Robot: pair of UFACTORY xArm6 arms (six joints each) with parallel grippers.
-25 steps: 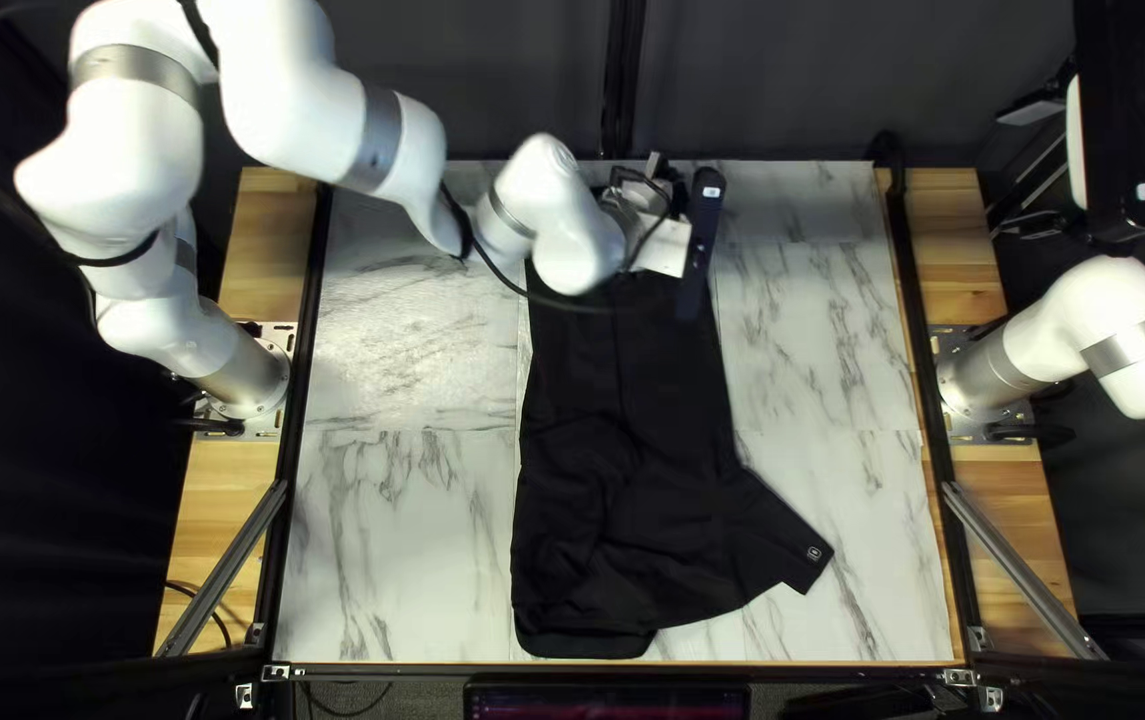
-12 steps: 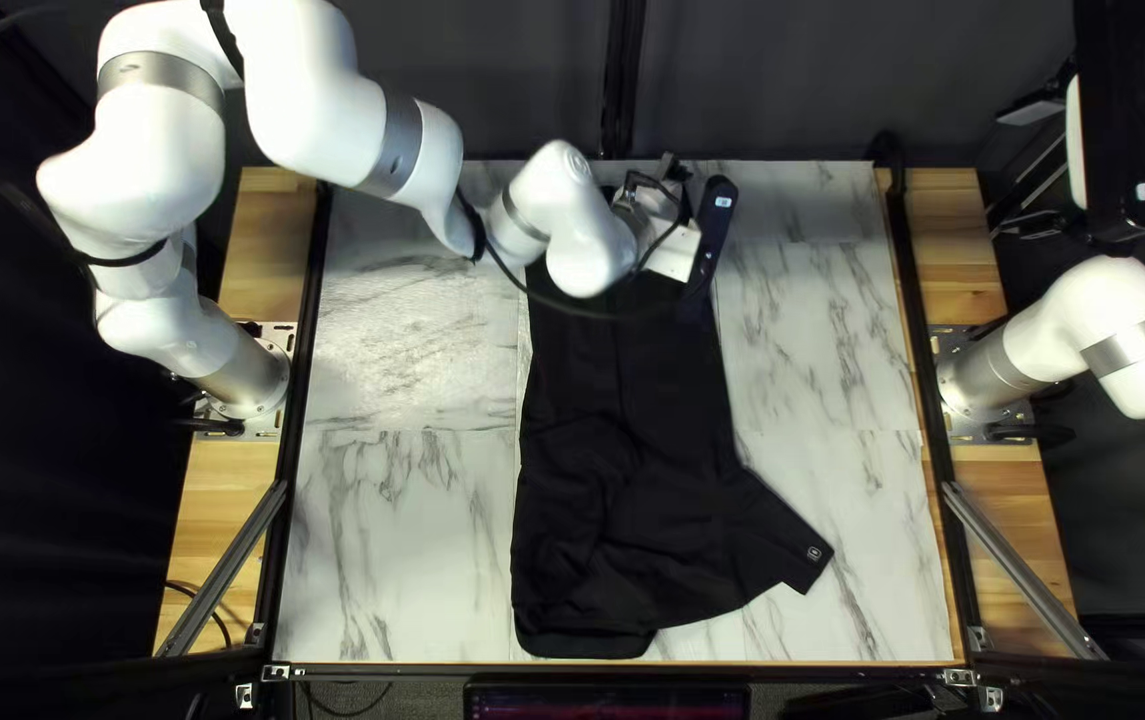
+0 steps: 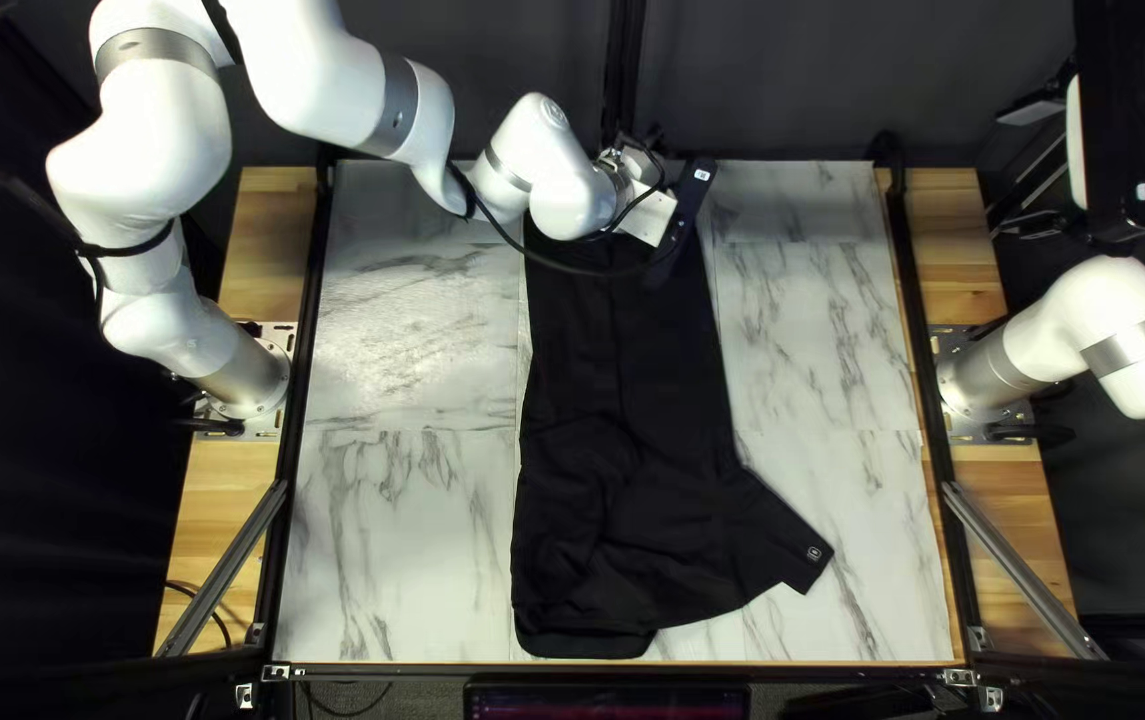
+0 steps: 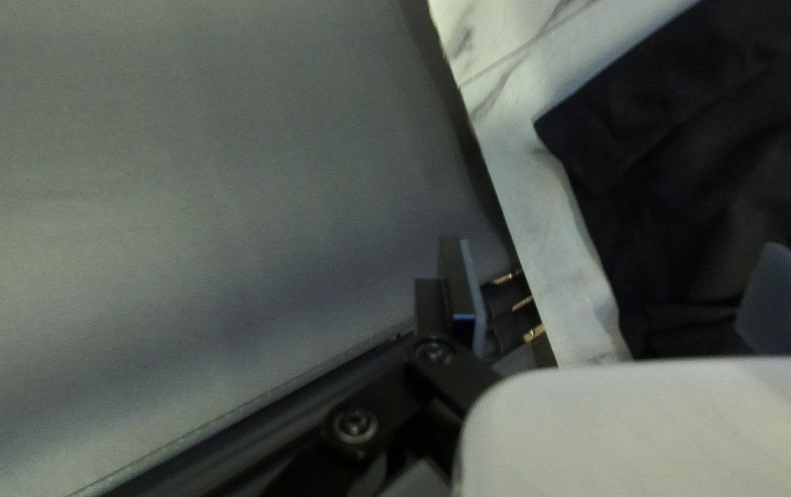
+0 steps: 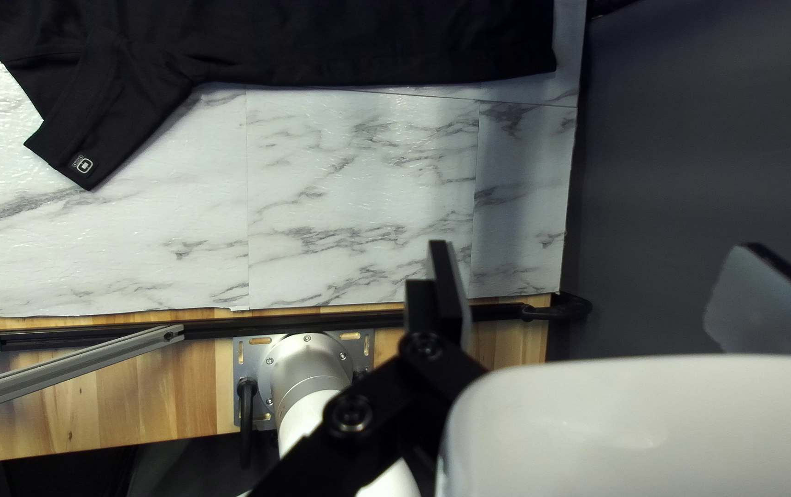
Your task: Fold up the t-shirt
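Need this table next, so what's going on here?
A robot job: folding the black shirt on the table. It looks partly folded, with one sleeve sticking out, so it seems unfinished. The left gripper is open at the shirt's end by the table's far edge, holding nothing. The right gripper is also open and empty, away from the shirt.

Below my camera a marble-patterned worktop (image 3: 393, 560), wooden boards (image 3: 266, 254) along both sides, dark curtain (image 3: 839, 80) behind, light shining off the marble

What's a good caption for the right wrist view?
Black t-shirt laid out beyond the open right hand, one sleeve angled across the marble-patterned tabletop.
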